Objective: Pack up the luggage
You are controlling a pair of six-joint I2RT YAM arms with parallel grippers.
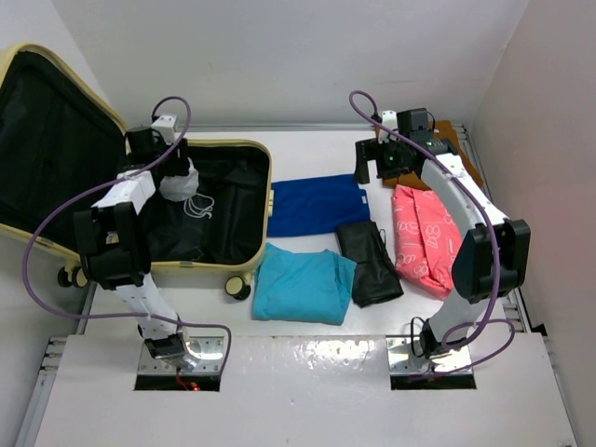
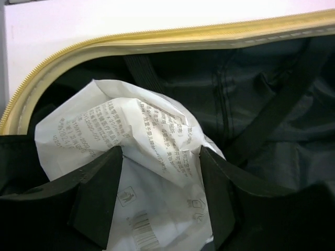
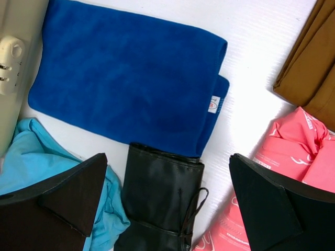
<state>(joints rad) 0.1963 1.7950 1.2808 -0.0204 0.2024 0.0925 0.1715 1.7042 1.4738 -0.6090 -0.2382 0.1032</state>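
Seen from above, the luggage (image 1: pixel 205 270) lies open on the left side of the worktop (image 1: pixel 307 354), its lid propped up at the far-left corner. The left gripper (image 1: pixel 177 172) hangs over the far part of the black-lined shell, where a white bag (image 1: pixel 182 189) sits (beside a coiled white cord). On the worktop to the right of the case lie a blue cloth (image 1: pixel 317 205), a teal cloth (image 1: pixel 300 284), a black pouch (image 1: pixel 372 261) and a pink packet (image 1: pixel 424 233), with a brown item (image 1: pixel 450 130) at the far-right corner. The right gripper (image 1: pixel 382 160) hovers near the far edge, above the gap between blue cloth and pink packet.

The left wrist view shows the fingers (image 2: pixel 99 188) parted, with the crumpled bag (image 2: pixel 131 120) between them and the yellow zip rim (image 2: pixel 183 39) beyond. Whether they press on it cannot be told.

In the right wrist view the fingers (image 3: pixel 68 193) are spread wide and hold nothing. Below them lie the blue cloth (image 3: pixel 125 89), the pouch (image 3: pixel 162 198), a teal edge (image 3: pixel 31 151) and the pink packet (image 3: pixel 293 141).

By this reckoning the packing is at an early stage, with two items in and five on the worktop, and the lid not yet closed.
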